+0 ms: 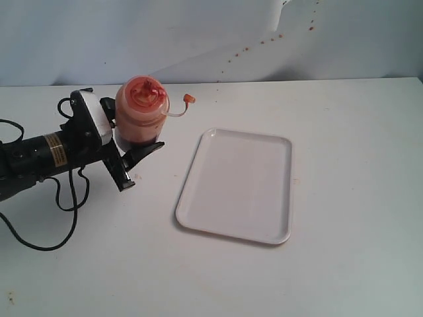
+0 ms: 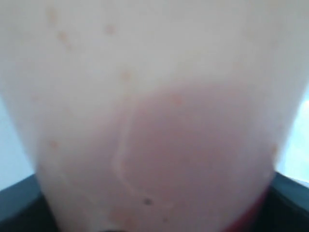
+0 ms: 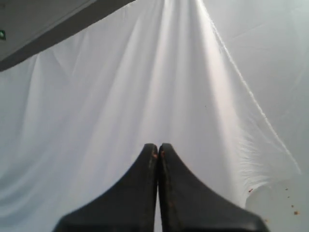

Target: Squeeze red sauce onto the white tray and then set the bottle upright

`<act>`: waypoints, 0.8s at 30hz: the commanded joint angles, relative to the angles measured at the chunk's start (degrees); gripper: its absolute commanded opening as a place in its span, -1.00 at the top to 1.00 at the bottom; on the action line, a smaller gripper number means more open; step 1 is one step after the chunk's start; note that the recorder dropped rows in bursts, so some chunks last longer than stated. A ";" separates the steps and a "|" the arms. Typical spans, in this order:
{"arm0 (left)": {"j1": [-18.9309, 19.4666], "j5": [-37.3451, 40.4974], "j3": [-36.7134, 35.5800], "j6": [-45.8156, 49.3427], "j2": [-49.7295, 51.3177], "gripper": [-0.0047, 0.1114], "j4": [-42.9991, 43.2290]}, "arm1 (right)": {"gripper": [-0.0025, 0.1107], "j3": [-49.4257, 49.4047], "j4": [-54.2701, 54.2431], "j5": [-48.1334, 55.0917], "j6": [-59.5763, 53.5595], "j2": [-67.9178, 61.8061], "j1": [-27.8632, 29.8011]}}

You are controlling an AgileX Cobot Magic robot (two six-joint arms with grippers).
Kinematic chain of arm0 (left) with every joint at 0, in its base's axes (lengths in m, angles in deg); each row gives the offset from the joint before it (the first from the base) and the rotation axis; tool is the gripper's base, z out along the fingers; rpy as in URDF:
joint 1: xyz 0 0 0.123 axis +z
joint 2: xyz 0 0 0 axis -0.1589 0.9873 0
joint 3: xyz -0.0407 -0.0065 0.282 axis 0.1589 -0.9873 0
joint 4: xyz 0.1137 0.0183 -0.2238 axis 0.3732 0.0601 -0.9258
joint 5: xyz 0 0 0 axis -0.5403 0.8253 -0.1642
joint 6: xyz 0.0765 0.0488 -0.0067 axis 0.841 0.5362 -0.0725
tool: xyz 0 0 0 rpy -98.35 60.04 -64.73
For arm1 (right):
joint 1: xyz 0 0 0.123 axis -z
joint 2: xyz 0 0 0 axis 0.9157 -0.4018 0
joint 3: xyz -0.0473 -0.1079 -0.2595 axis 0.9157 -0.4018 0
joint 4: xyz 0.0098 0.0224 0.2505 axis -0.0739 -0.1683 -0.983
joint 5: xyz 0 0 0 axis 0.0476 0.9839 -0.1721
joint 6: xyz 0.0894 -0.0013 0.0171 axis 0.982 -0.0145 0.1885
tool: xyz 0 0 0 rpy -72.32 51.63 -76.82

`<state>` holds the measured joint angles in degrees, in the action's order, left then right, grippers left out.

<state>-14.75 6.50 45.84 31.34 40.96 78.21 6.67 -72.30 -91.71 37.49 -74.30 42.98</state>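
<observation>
Between the left fingers point(image 1: 147, 150), the bottle point(image 1: 140, 112) sits clamped

Table point(image 1: 344, 264): white and matte; faint reddish marks point(image 1: 10, 298) are seen at the exterior view's lower left.
Backdrop point(image 1: 132, 33): white cloth, hung in folds behind the table.
Spots point(image 1: 264, 43): small orange-red specks, scattered across the backdrop.

Upright between the fingers of my left gripper point(image 1: 145, 142), the bottle point(image 1: 140, 113) is a cloudy plastic cylinder smeared orange-red inside. Its red nozzle point(image 1: 147, 90) points up, and its small cap point(image 1: 189, 100) hangs out on a thin tether toward the white tray point(image 1: 218, 198). Red sauce point(image 2: 193, 154) shows dark through its lower wall. The tray, rectangular with rounded corners and a low rim, lies flat to the bottle's right, apart from it.
</observation>
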 commanded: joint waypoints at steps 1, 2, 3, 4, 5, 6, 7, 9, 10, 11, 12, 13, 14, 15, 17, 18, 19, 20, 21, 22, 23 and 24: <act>-0.33 -2.04 0.65 -0.04 -0.78 0.92 -1.00 | 0.96 0.42 1.61 -0.59 4.49 -0.23 -0.09; -0.33 -2.04 0.65 -0.04 -0.78 0.92 -1.00 | 0.96 0.42 5.51 -0.15 3.88 -0.23 -0.09; -0.33 -2.04 0.65 -0.17 -0.78 0.92 -0.98 | 0.96 0.42 7.83 1.08 3.88 -0.23 -0.09; -0.33 -2.04 0.65 -0.17 -0.78 0.92 -0.88 | 0.96 0.42 8.46 2.97 2.30 -0.23 0.01; -0.33 -2.04 0.65 -0.17 -0.78 0.92 -0.88 | 0.96 0.42 8.01 3.88 0.68 -0.23 0.01; -0.33 -2.04 0.65 -0.17 -0.78 0.92 -0.88 | 0.96 0.42 7.70 4.62 -0.08 -0.23 0.01; -0.33 -2.04 0.65 -0.17 -0.78 0.92 -0.88 | 0.96 0.42 7.56 4.91 -0.27 -0.23 0.12; -0.33 -2.04 0.65 -0.31 -0.78 0.92 -0.89 | 0.96 1.88 7.64 5.34 -1.39 -0.23 0.12; -0.33 -2.04 0.65 -0.31 -0.78 0.92 -0.89 | 0.96 4.22 7.64 5.56 -1.39 -0.23 0.12; -0.33 -2.04 0.65 -0.31 -0.78 0.92 -0.89 | 0.96 5.58 7.64 5.98 -1.39 -0.23 0.12; -0.33 -2.04 0.65 -0.31 -0.78 0.92 -0.89 | 0.96 8.28 7.64 8.01 -0.87 -0.23 0.12; -0.33 -2.04 0.65 -0.31 -0.78 0.92 -0.89 | 0.96 9.69 7.64 9.49 -0.59 -0.23 0.12; -0.33 -2.04 0.65 -0.31 -0.78 0.92 -0.89 | 0.96 11.99 7.64 12.55 0.24 -0.23 0.12; -0.33 -2.04 0.65 -0.31 -0.78 0.92 -0.89 | 0.96 13.97 7.64 14.58 0.34 -0.23 0.12; -0.33 -2.04 0.65 -0.47 -0.78 0.92 -0.89 | 0.96 16.28 7.64 15.21 1.75 -0.23 0.01; -0.33 -2.04 0.65 -0.59 -0.78 0.92 -0.66 | 0.96 17.28 7.64 15.50 1.75 -0.23 0.01; -0.33 -2.04 0.65 -0.59 -0.78 0.92 -0.42 | 0.96 19.25 7.64 16.05 1.75 -0.23 0.01; -0.33 -2.04 0.65 -0.59 -0.78 0.92 -0.13 | 0.96 20.30 7.64 16.05 1.56 -0.23 0.01; -0.33 -2.04 0.65 -0.59 -0.78 0.92 0.38 | 0.96 22.33 8.55 16.05 0.54 -0.23 0.01; -0.33 -2.04 0.65 -0.59 -0.78 0.92 0.47 | 0.96 23.26 8.55 16.05 -0.01 -0.23 0.01; -0.33 -2.04 0.65 -0.59 -0.78 0.92 0.87 | 0.96 24.94 8.55 16.51 -0.01 -0.23 0.01; -0.33 -2.04 0.65 -0.59 -0.78 0.92 0.87 | 0.96 26.00 8.71 18.02 -0.39 -0.52 0.01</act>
<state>-14.75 6.61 45.89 31.34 40.96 79.61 30.31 -64.47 -75.67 38.20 -74.43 42.98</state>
